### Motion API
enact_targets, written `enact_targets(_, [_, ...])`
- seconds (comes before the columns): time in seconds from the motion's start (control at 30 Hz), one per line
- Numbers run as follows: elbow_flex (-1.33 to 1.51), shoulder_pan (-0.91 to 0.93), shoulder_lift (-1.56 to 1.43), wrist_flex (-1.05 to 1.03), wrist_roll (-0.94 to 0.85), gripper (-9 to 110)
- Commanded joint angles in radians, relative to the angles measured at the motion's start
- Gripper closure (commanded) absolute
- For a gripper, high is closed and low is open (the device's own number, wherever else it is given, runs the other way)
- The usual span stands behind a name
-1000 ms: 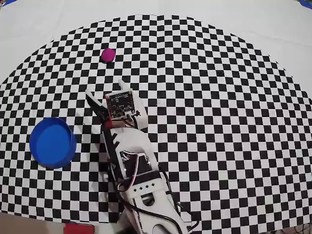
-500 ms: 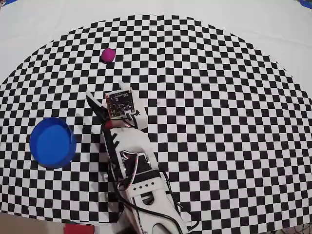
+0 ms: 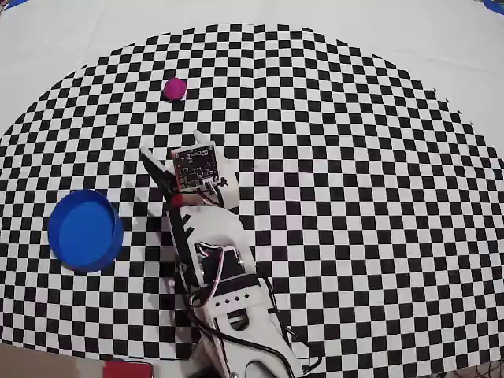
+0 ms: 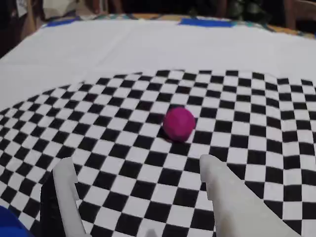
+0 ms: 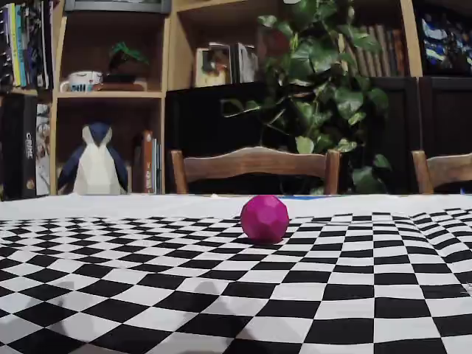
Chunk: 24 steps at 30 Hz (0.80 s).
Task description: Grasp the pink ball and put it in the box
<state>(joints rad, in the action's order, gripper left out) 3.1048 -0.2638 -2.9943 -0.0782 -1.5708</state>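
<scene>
The pink ball (image 3: 175,88) rests on the checkered cloth at the upper left of the overhead view. It also shows in the wrist view as the pink ball (image 4: 178,123) and in the fixed view as the pink ball (image 5: 265,218). The box (image 3: 85,230), a round blue tub, sits at the left and holds nothing. My gripper (image 3: 172,147) hangs a little short of the ball, pointing toward it. In the wrist view the gripper (image 4: 136,168) is half open, its white fingers (image 4: 64,173) apart, with only cloth between them and the ball ahead, slightly right of centre.
A flat red rectangle (image 3: 126,368) lies at the bottom edge beside the arm's base. Plain white cloth (image 3: 409,31) surrounds the checkered area. Behind the table in the fixed view stand a wooden chair (image 5: 254,166), bookshelves and a leafy plant (image 5: 324,81).
The gripper head has shifted only very slightly. The ball and the box have stayed where they were.
</scene>
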Motion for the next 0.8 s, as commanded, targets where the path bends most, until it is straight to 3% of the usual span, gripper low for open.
enact_targets(0.0, [-0.003,0.008,0.017,0.026,-0.008,72])
enact_targets(0.77, [-0.106,0.017,0.178,0.052,-0.008,72])
